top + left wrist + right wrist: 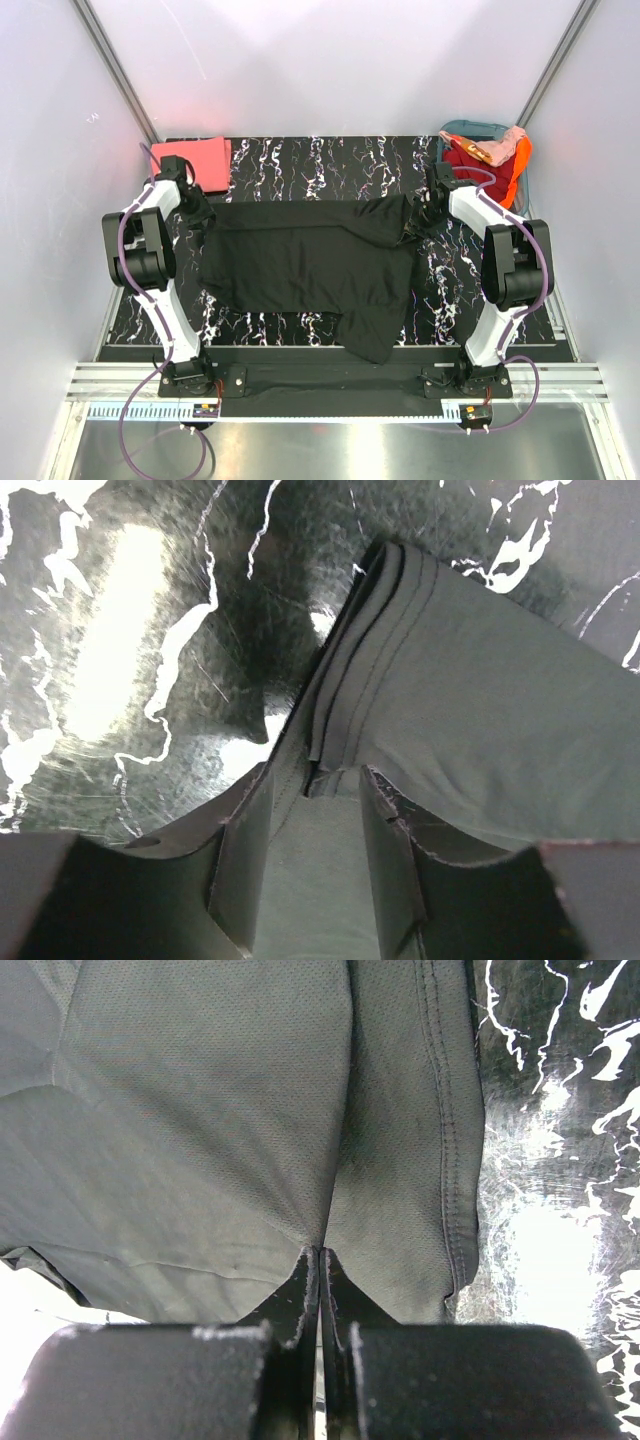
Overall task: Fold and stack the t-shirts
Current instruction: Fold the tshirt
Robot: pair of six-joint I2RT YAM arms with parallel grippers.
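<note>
The large black t-shirt (310,265) lies spread across the middle of the marbled table, one part trailing toward the front edge. My left gripper (205,218) is at its far left corner. In the left wrist view its fingers (385,850) stand apart astride the folded hem (360,680), with cloth lying between them. My right gripper (418,218) is at the far right corner, shut on a pinch of black cloth (250,1110), jaws (320,1250) pressed together. The coral-pink t-shirt (205,163) lies folded at the far left corner of the table.
A teal basket (470,130) at the far right corner holds red, orange and pale pink clothes (495,160). White walls with metal rails enclose the table on three sides. The arm bases stand at the near edge.
</note>
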